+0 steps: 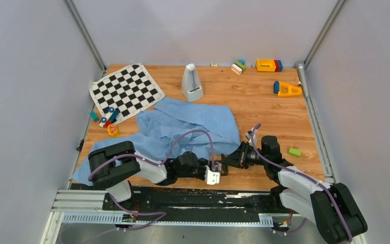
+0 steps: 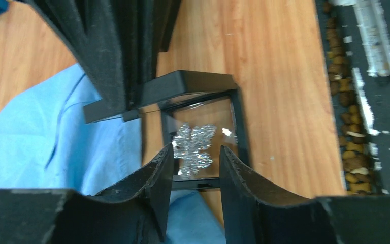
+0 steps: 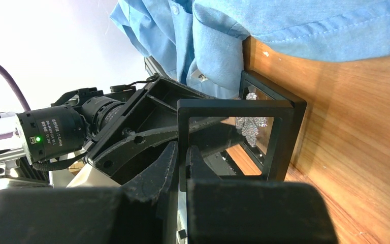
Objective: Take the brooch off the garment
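Shows the right gripper [image 3: 182, 148] clamped on the raised lid [image 3: 233, 104] of a black case [image 3: 297, 122]. Finds the left gripper [image 2: 195, 152] spread apart before the silver brooch [image 2: 195, 145], inside that case, its detail lost to glare. Beyond, places the blue garment [image 1: 183, 127] just beside the case on the counter [image 1: 264, 107].

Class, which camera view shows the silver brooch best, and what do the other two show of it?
Left wrist view: the silver brooch faces the camera, nearly whole, inside the black frame. The right wrist view shows it at a slant, partly behind the frame's lid. In the top view it cannot be made out.
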You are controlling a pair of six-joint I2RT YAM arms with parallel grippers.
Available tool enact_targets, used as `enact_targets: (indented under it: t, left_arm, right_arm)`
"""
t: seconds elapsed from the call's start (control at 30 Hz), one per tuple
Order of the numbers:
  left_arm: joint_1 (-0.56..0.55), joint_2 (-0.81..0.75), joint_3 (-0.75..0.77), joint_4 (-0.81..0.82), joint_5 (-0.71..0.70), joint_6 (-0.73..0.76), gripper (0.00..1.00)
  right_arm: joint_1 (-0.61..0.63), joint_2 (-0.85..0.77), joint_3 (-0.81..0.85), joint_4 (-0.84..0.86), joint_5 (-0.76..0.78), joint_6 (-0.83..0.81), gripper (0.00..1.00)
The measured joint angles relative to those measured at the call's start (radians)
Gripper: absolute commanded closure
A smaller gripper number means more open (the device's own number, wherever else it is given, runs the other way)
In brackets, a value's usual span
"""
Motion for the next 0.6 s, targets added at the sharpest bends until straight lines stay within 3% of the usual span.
enact_targets:
  t: [0.33, 0.6]
  left_arm:
    - [0.0, -0.048, 0.0, -0.049, 0.132, -0.104, 0.49]
    - [0.088, -0.139, 0.067, -0.218, 0.108, -0.277, 0.54]
  right_arm:
    - [-0.002, -0.011, 0.001, -0.05, 0.019, -0.028, 1.0]
    - [-0.006, -0.08, 0.045, -0.215, 0.102, -0.103, 1.0]
